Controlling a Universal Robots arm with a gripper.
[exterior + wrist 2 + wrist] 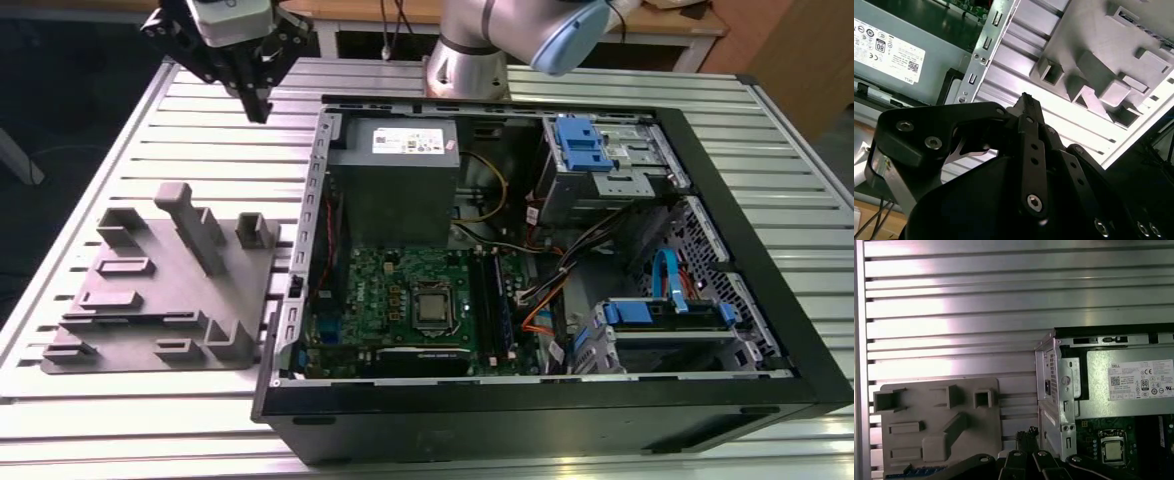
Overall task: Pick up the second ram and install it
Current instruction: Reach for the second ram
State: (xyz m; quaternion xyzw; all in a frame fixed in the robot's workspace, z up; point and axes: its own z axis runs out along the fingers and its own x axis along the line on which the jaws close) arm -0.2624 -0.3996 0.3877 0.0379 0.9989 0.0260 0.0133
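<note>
Gripper (256, 110) is held high at the exterior view's upper left, fingers pressed together, nothing pinched, prob. for clearance over the tray (160, 290). Ram (919, 471), apparently the blue strip, is seen slotted in the tray, not yet picked.

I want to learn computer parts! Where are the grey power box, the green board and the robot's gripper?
grey power box (398, 195), exterior view, on its plain grey face.
green board (380, 290), exterior view, on its green middle.
gripper (258, 112), exterior view, between its fingertips.
</note>
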